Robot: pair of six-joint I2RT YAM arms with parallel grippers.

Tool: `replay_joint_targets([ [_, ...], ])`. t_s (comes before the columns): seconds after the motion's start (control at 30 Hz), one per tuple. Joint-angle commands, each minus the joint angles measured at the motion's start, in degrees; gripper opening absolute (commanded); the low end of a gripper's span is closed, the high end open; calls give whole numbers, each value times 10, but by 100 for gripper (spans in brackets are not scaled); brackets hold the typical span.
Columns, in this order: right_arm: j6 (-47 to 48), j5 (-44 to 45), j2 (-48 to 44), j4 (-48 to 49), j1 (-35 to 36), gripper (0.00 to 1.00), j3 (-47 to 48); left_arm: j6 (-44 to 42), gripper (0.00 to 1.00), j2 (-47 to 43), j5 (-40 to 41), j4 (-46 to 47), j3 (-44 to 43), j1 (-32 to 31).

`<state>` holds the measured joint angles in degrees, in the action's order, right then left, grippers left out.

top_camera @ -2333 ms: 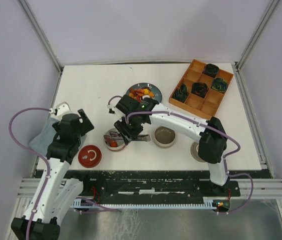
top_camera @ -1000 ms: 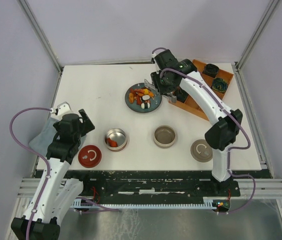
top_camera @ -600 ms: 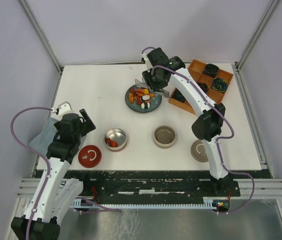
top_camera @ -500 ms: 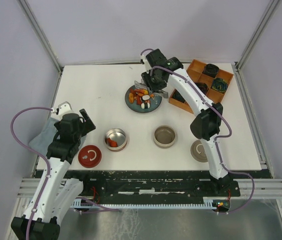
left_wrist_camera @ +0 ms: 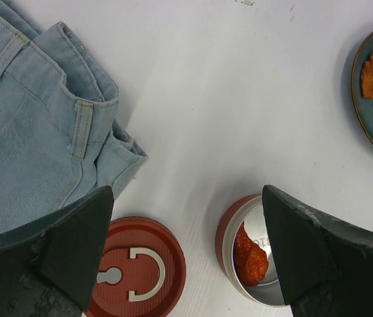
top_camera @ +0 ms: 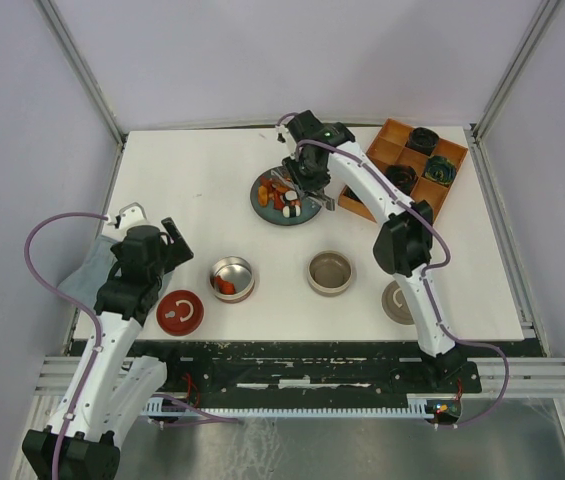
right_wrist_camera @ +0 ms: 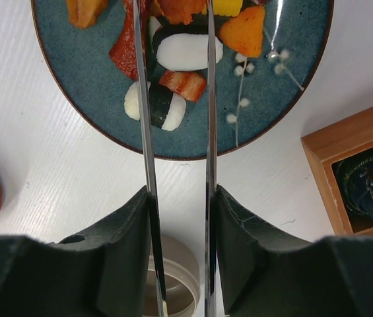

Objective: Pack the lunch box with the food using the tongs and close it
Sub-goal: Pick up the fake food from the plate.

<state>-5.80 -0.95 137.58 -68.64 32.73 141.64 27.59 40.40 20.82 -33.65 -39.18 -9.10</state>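
Right fingers [right_wrist_camera: 123,251] pinch the tongs [right_wrist_camera: 144,132] over the plate [right_wrist_camera: 285,86]; their tips run off the top edge among food [right_wrist_camera: 186,51]. Left fingers [left_wrist_camera: 74,244] gape wide, empty.

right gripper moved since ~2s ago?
Yes. The right gripper, holding the tongs, moved outward from over the left steel tin to over the blue plate.

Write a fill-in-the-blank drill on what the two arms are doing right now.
The right gripper is shut on the ____. The food lies on a blue ____. The left gripper, near the red lid, is fully ____.
Missing words: tongs; plate; open.
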Motion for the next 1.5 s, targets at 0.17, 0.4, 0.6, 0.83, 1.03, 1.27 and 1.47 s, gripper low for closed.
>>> replay_joint_targets([
  [0.17, 14, 28, -75, 0, 1, 41, -37, -4, 100, -1, -2, 29, -4, 2],
  [0.4, 9, 35, -112, 9, 1, 41, -86, -4, 100, -1, -3, 29, -4, 1],
  [0.6, 6, 36, -110, 11, 1, 49, -71, -5, 100, 0, -7, 30, -4, 1],
  [0.83, 3, 33, -72, 9, 0, 53, -9, -5, 100, 0, -6, 30, -4, 2],
  [1.03, 0, 24, -37, 11, 0, 53, 26, -5, 100, 1, -7, 30, -4, 2],
  [1.27, 3, 15, -14, 4, 0, 53, 39, -5, 100, 3, -7, 30, -4, 2],
  [1.47, 14, 24, -8, -5, 0, 53, 46, -5, 100, 3, 2, 27, -5, 2],
])
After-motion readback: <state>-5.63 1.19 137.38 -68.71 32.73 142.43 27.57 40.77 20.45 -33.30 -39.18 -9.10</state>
